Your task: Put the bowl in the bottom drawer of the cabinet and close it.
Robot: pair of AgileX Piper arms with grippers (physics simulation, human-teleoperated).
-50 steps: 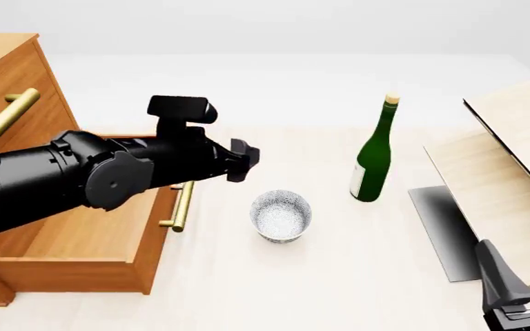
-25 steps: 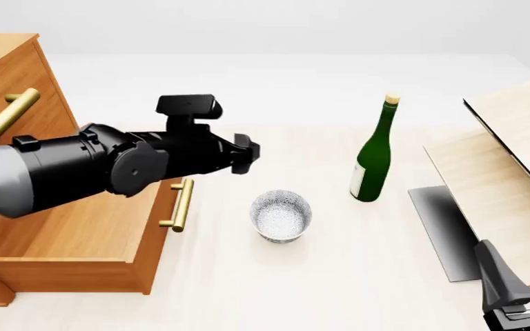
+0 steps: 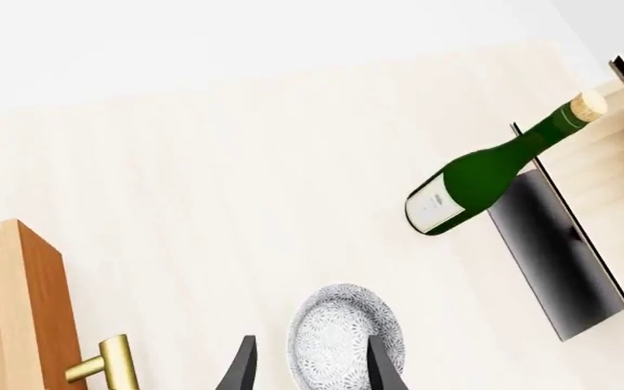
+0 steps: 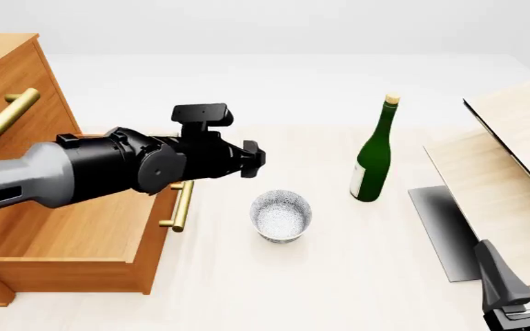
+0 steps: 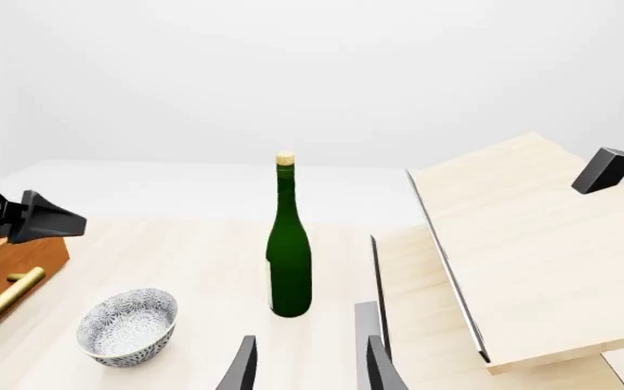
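the bottom drawer (image 4: 72, 234) of the cabinet (image 4: 3, 76) stands pulled out at the left, so the opening is done, but the bowl (image 4: 281, 215) sits on the table (image 4: 339, 289) just right of it, ungrasped. the left gripper (image 4: 251, 160) hovers above the bowl, fingers apart and empty — loading and closing remain (the right gripper (image 5: 306, 366), also parted, idles near right).

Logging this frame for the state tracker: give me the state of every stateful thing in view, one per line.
bottom drawer: pulled open, nothing inside.
upper drawers: shut.
bowl: upright on table, empty, not held.
green bottle: standing upright, corked.
left end effector: open, fingers either side of the bowl's left rim in the wrist view, above it.
right end effector: open, holding nothing.
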